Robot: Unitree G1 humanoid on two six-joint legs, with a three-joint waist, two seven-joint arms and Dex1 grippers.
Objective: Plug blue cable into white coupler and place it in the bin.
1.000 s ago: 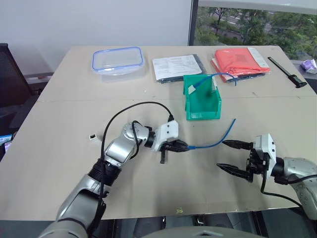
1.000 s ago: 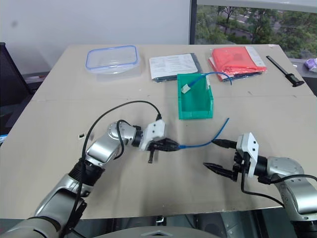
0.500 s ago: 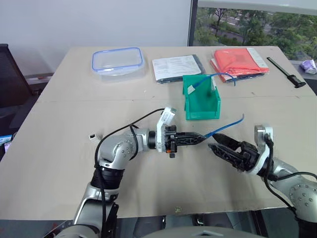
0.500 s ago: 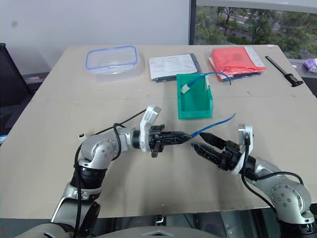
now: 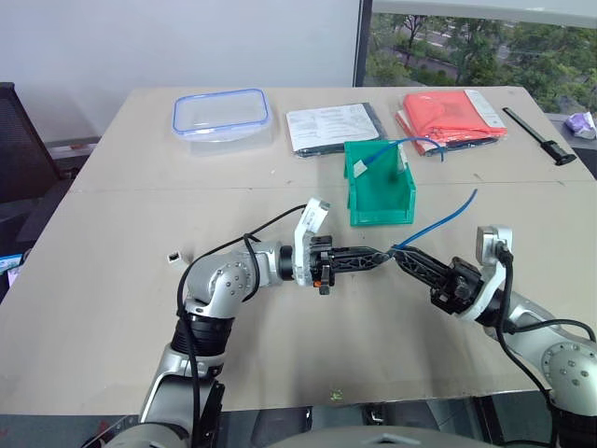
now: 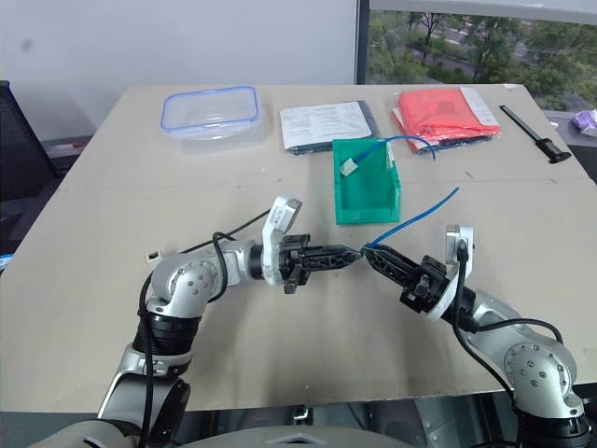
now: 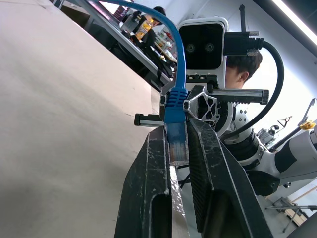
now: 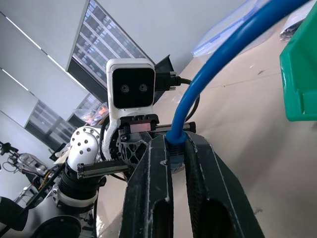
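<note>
This looks like an office or robotics lab room. A broad beige worktop [image 5: 121, 280] stands against a plain white wall [image 5: 187, 42], and a window [image 5: 485, 42] behind it shows treetops outside, so the room sits above ground level. A black office chair [image 5: 20, 140] stands at the worktop's left edge. On the worktop lie printed papers [image 5: 331, 126], a red folder [image 5: 452, 114], a clear food box [image 5: 222, 115] and a green bin [image 5: 380, 196]. The left wrist view shows a person [image 7: 242, 67] seated among cluttered tables, and the right wrist view shows tall glazing with blinds [image 8: 106, 47].
</note>
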